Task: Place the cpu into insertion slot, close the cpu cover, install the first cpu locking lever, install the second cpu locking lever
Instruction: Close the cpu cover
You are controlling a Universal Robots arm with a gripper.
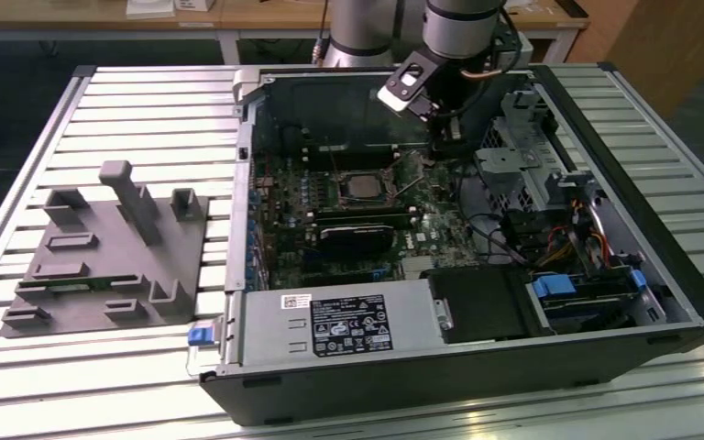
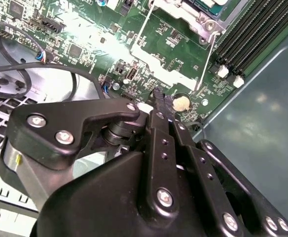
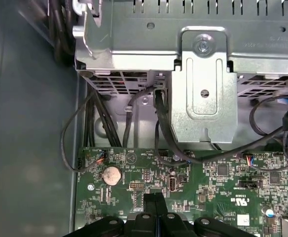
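The gripper (image 3: 154,200) is matt black, the circuit board (image 3: 218,185) glossy green, the cage (image 3: 203,113) dull silvery sheet metal, and the cpu (image 1: 361,186) has a pale, smooth metal top.

Under and around the computer case, a slatted silver desk (image 1: 144,110), glare bright on its slats. Well beyond the fingers, pale wooden tables (image 1: 267,16) on white legs over dark floor (image 1: 10,82); off to the exterior view's right, a brown wooden panel (image 1: 676,41).
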